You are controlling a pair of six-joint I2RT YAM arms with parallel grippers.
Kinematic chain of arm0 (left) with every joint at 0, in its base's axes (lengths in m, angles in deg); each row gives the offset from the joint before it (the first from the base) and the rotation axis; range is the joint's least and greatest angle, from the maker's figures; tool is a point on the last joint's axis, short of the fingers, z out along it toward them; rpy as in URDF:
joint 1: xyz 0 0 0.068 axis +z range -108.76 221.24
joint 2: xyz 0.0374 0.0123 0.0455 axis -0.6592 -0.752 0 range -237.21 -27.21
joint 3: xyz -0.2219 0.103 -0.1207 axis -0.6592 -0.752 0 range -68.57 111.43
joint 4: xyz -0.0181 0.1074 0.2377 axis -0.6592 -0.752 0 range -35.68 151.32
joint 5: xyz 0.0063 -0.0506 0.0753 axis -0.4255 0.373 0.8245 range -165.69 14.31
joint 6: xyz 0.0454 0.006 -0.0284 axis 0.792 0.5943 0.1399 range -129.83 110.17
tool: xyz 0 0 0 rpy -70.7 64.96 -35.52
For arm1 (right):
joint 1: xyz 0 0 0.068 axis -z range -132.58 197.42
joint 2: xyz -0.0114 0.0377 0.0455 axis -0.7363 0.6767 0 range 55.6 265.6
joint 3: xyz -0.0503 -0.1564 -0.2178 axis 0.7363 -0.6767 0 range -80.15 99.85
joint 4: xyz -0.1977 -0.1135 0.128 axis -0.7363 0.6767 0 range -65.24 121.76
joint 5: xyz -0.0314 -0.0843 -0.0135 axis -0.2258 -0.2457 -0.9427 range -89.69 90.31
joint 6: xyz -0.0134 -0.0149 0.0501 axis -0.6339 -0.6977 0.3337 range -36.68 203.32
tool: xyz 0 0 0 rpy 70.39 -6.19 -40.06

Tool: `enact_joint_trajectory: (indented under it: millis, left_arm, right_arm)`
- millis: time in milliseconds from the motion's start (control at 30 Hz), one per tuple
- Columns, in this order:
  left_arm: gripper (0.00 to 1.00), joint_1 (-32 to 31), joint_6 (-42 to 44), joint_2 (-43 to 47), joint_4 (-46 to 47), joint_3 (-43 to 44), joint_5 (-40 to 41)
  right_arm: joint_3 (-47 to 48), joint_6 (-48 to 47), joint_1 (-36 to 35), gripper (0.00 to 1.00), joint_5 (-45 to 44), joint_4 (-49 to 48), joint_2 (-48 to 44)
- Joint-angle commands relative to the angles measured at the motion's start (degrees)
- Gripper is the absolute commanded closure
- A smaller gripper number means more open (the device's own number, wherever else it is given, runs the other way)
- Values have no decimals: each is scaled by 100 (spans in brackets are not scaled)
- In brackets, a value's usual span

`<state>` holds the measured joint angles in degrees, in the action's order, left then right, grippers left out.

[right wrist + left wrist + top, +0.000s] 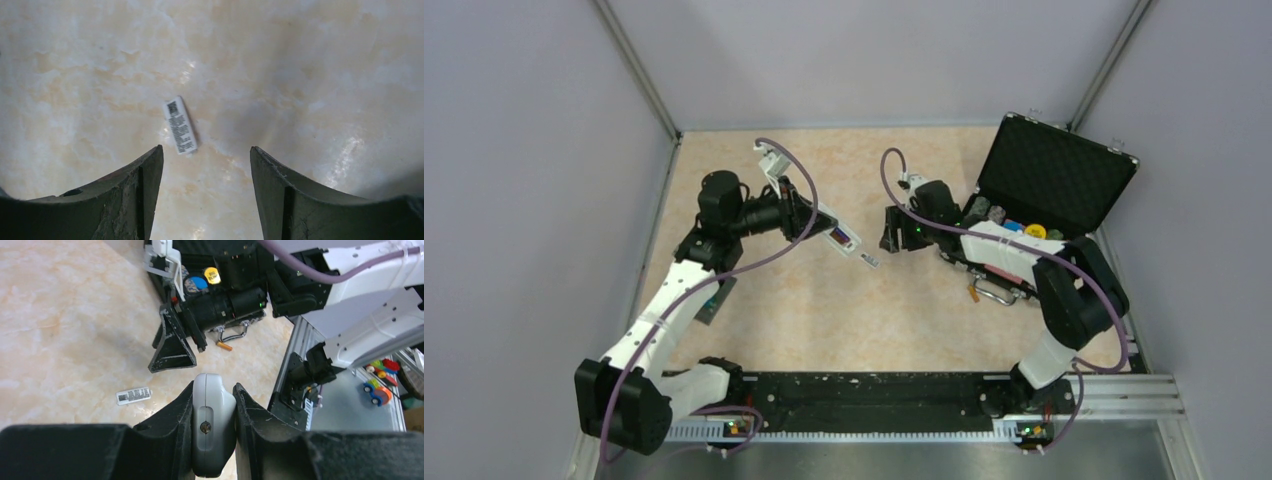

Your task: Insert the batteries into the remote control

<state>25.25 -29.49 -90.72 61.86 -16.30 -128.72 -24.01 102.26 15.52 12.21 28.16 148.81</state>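
- Only the narrow end of the remote control is shown in the left wrist view. Its buttons and battery bay are not seen there, and the lower part is cut off by the picture's edge.
- In the top view the remote control is small, and its markings cannot be read.
- A small orange battery lies on the table by the case's handle, and whether any sit inside the remote control cannot be told.
- The contents of the open black case behind the right gripper are partly covered by the right arm.
- The left gripper is clamped on the remote control, one finger pressed against each long side.
- The remote control is held off the table, sticking out past the fingertips towards the right gripper.
- The right gripper's fingers are held apart, with nothing gripped or touched between them.
- A small white labelled piece lies flat on the table just ahead of the right gripper's fingertips, nearer one finger and clear of both.
- The remote control is seen as a slim pale body with rounded corners, with a screw set in a recess on its end.
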Motion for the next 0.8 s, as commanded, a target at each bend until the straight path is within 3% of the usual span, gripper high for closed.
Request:
enact_joint_trajectory:
  millis: [0, 233, 367, 500, 667, 767]
  left_arm:
    - [100, 17, -431, 63, 559, -74, 717]
    - [100, 17, -835, -119, 739, -149, 896]
    - [100, 17, -972, -136, 1086, -275, 983]
    - [100, 17, -1005, -28, 1430, -474, 1299]
    - [100, 17, -1076, 35, 1889, -751, 1606]
    - [100, 17, -1135, -26, 1928, -762, 1598]
  right_arm:
    - [272, -47, -36, 36, -681, 420, 148]
    - [176, 359, -37, 36, -2235, 1703, -237]
    - [-177, 791, -29, 43, -3016, 2312, -840]
    - [-515, 1221, -22, 55, -3295, 2680, -1615]
    - [-657, 1574, 78, 56, -3512, 3389, -1998]
    - [-959, 1882, 486, 55, -3109, 3508, -2017]
